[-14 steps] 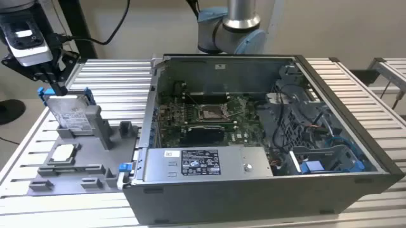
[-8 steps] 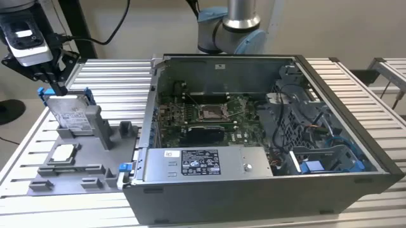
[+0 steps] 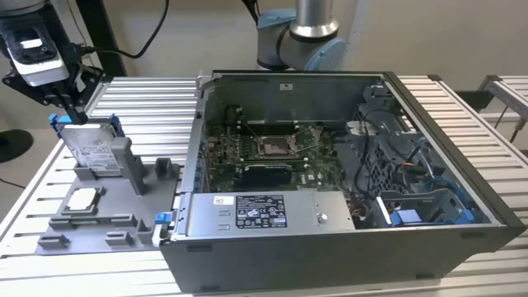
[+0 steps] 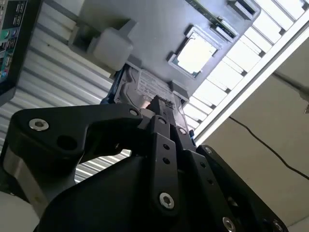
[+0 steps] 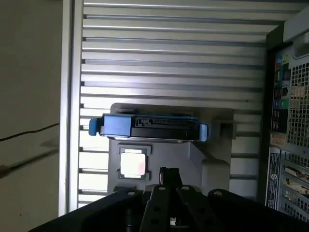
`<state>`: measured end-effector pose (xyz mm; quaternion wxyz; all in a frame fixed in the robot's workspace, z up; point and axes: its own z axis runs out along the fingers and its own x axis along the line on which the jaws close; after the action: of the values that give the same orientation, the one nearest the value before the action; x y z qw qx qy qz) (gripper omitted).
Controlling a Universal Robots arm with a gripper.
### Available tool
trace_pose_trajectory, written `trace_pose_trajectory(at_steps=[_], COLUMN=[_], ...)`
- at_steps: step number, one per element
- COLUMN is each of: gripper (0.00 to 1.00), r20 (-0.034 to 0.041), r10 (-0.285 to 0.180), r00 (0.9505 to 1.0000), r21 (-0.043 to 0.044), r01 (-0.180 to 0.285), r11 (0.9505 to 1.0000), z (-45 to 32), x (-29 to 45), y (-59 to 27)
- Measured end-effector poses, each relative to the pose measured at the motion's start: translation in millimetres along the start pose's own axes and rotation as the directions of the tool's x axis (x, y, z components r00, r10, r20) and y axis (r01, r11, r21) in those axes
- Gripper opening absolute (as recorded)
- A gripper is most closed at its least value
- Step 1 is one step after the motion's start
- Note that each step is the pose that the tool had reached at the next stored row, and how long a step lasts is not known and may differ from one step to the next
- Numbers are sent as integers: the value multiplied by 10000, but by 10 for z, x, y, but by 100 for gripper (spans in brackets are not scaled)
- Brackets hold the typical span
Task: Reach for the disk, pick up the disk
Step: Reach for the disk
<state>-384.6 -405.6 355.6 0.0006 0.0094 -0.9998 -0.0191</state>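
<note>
The disk (image 3: 95,151) is a flat silver-grey metal drive with a white printed label on its broad face and blue rails (image 3: 56,120) along its sides. It stands on edge, leaning slightly, in a slot of the grey fixture (image 3: 111,213). The fixture lies on the slatted table (image 3: 144,99), toward the exterior view's left.

Directly above the disk's upper edge hangs the gripper (image 3: 76,114), pointing straight down. Its black fingers are drawn together with nothing between them. We cannot tell whether their tips touch the drive.

In the first wrist view we look down on the disk (image 5: 149,128) edge-on: a dark connector face between the two blue rail ends, with the gripper (image 5: 169,170) in the foreground. The second wrist view presents instead the labelled face of the disk (image 4: 149,89) just beyond the gripper (image 4: 158,104).

A small square chip (image 3: 83,199) sits in the fixture near the disk. In the exterior view an open computer case (image 3: 347,247) stands beside the fixture, with the arm's base (image 3: 301,37) behind it.
</note>
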Motion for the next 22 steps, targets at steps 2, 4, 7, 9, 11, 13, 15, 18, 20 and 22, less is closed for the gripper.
trace_pose_trajectory(at_steps=[2, 4, 7, 9, 11, 13, 15, 18, 20, 22], gripper=[0, 0, 0, 0, 0, 0, 0, 0, 0, 0], r20=[-1, -2, -1, -1, -1, -1, 1, 4, 3, 3], r10=[-2, -2, -2, -2, -2, -1, -2, -3, -2, -2], r00=[10000, 10000, 10000, 10000, 10000, 10000, 10000, 10000, 10000, 10000], r21=[1, 2, 3, 5, 6, 7, 7, 6, 7, 7], r01=[2, 2, 2, 2, 2, 1, 2, 3, 2, 2], r11=[10000, 10000, 10000, 10000, 10000, 10000, 10000, 10000, 10000, 10000], z=[0, 2, 6, 9, 12, 13, 13, 15, 15, 16], x=[0, 3, 20, 38, 70, 133, 206, 310, 370, 419], y=[31, 84, 170, 234, 296, 323, 332, 340, 342, 344])
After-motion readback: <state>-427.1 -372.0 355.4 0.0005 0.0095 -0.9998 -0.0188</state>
